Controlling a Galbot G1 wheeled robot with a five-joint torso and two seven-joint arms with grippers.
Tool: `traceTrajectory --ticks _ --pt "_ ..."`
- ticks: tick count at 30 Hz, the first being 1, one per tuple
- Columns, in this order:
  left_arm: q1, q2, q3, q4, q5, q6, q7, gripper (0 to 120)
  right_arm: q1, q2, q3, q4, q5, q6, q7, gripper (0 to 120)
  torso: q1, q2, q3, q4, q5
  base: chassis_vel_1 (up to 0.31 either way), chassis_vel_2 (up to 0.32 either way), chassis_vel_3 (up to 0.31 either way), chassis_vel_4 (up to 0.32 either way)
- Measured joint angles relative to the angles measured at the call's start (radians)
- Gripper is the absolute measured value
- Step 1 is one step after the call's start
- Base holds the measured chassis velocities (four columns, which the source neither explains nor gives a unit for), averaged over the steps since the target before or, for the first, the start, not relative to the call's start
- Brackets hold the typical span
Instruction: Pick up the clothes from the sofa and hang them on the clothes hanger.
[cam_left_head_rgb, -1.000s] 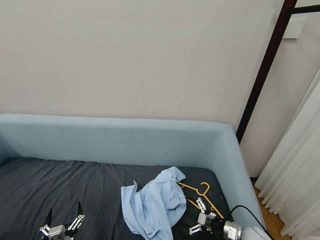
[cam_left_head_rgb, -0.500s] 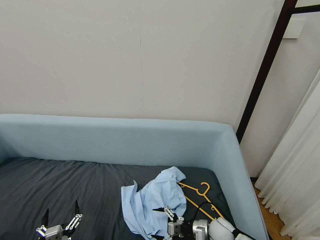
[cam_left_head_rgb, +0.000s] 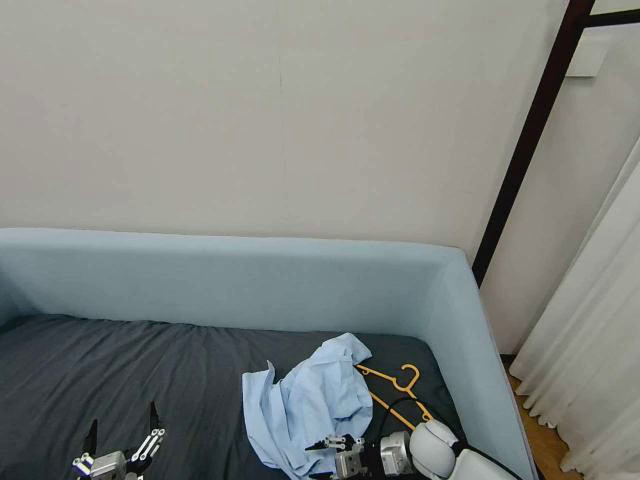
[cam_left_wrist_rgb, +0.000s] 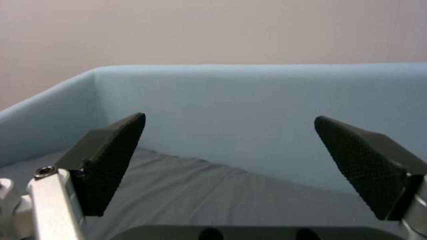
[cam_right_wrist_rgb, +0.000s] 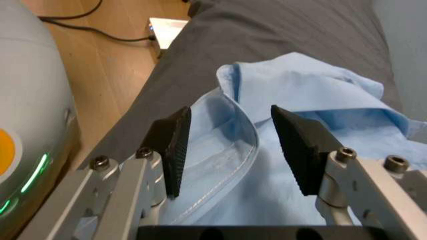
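A crumpled light blue shirt (cam_left_head_rgb: 305, 405) lies on the dark grey sofa seat (cam_left_head_rgb: 150, 370), at its right part. An orange clothes hanger (cam_left_head_rgb: 400, 385) lies flat on the seat just right of the shirt. My right gripper (cam_left_head_rgb: 330, 452) is low at the shirt's near edge, half closed, its fingers straddling a fold of the blue shirt (cam_right_wrist_rgb: 320, 115) and closing. My left gripper (cam_left_head_rgb: 120, 445) hovers open over the bare seat at the lower left, facing the sofa's blue backrest (cam_left_wrist_rgb: 253, 120).
The sofa's light blue backrest (cam_left_head_rgb: 230, 280) and right armrest (cam_left_head_rgb: 470, 340) wall in the seat. A dark pole (cam_left_head_rgb: 525, 140) rises at the right, with white curtains (cam_left_head_rgb: 590, 370) beyond. Wooden floor with a cable and a small white box (cam_right_wrist_rgb: 167, 27) lies off the seat's front.
My right gripper swung left from beside the hanger to the shirt's near edge. The left gripper shifted slightly and has since held still.
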Motion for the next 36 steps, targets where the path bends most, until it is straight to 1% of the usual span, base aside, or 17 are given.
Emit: traceTrajectory --ticks 4,6,8,9,11,12,13,17,18,20,24,28,30,31,34,35,36 --pt "-0.003 -0.001 0.003 0.003 0.000 0.000 0.000 100 -0.005 0.007 0.014 -0.001 -0.042 0.000 0.010 49 0.000 0.000 0.000 0.0000 0.0000 0.000 0.000 0.000 0.000" --pt "-0.003 -0.003 0.007 0.003 0.001 0.000 0.000 100 -0.009 0.015 0.023 -0.001 -0.074 -0.008 0.019 47 0.000 0.000 0.000 0.0000 0.0000 0.000 0.000 0.000 0.000" --pt "-0.003 -0.003 0.009 0.007 0.002 -0.003 0.000 100 -0.012 0.022 0.030 0.001 -0.093 -0.016 0.017 39 0.000 0.000 0.000 0.0001 0.0000 0.000 0.000 0.000 0.000" --pt "-0.003 -0.003 0.009 0.007 0.002 -0.003 0.000 100 -0.012 0.022 0.030 0.001 -0.093 -0.016 0.017 39 0.000 0.000 0.000 0.0001 0.0000 0.000 0.000 0.000 0.000" --pt "-0.002 -0.002 0.010 0.012 0.003 -0.006 0.000 100 -0.014 0.032 0.041 0.002 -0.121 -0.023 0.002 29 0.000 0.000 0.000 0.0001 0.0000 0.000 0.000 0.000 0.000" --pt "-0.002 -0.002 0.010 0.013 0.003 -0.007 -0.001 100 -0.015 0.035 0.046 0.001 -0.131 -0.024 -0.005 26 0.000 0.000 0.000 0.0001 0.0000 0.000 0.000 0.000 0.000" --pt "-0.002 -0.002 0.010 0.013 0.003 -0.007 -0.001 100 -0.015 0.035 0.046 0.001 -0.131 -0.024 -0.005 26 0.000 0.000 0.000 0.0001 0.0000 0.000 0.000 0.000 0.000" --pt "-0.002 0.003 0.008 0.018 0.001 -0.009 -0.003 100 -0.019 0.047 0.061 -0.006 -0.162 -0.023 -0.022 6 0.000 0.000 0.000 0.0001 0.0000 0.000 0.000 0.000 0.000" --pt "-0.002 0.003 0.008 0.018 0.001 -0.009 -0.003 100 -0.019 0.047 0.061 -0.006 -0.162 -0.023 -0.022 6 0.000 0.000 0.000 0.0001 0.0000 0.000 0.000 0.000 0.000" --pt "-0.002 0.003 0.008 0.022 0.001 -0.011 -0.004 100 -0.023 0.050 0.061 -0.008 -0.165 -0.022 -0.005 0 0.000 0.000 0.000 0.0000 0.0000 0.000 0.000 0.000 0.000" --pt "-0.005 0.002 0.010 0.027 0.001 -0.013 -0.004 100 -0.029 0.056 0.051 -0.013 -0.167 -0.013 0.065 0 0.000 0.000 0.000 0.0001 0.0000 0.000 0.000 0.000 0.000" --pt "-0.006 0.001 0.011 0.029 0.002 -0.013 -0.004 100 -0.035 0.055 0.035 -0.010 -0.133 -0.007 0.108 0 0.000 0.000 0.000 0.0001 0.0000 0.000 0.000 0.000 0.000" --pt "-0.007 0.002 0.011 0.030 0.002 -0.014 -0.004 100 -0.043 0.040 0.010 0.024 -0.019 -0.008 0.167 0 0.000 0.000 0.000 0.0001 0.0000 0.000 0.000 0.000 0.000" --pt "-0.007 0.002 0.011 0.030 0.002 -0.014 -0.004 100 -0.043 0.040 0.010 0.024 -0.019 -0.008 0.167 0 0.000 0.000 0.000 0.0001 0.0000 0.000 0.000 0.000 0.000" --pt "-0.011 0.004 0.011 0.036 0.001 -0.014 -0.005 100 -0.032 0.014 -0.011 0.101 0.155 -0.038 0.284 0 0.000 0.000 0.000 0.0000 0.0001 0.000 0.000 0.000 0.000" --pt "-0.011 0.004 0.011 0.036 0.001 -0.014 -0.005 100 -0.032 0.014 -0.011 0.101 0.155 -0.038 0.284 0 0.000 0.000 0.000 0.0000 0.0001 0.000 0.000 0.000 0.000" --pt "-0.014 0.004 0.013 0.038 0.001 -0.014 -0.005 100 -0.019 0.007 -0.014 0.125 0.192 -0.050 0.327 0 0.000 0.000 0.000 0.0000 0.0000 0.000 0.000 0.000 0.000"
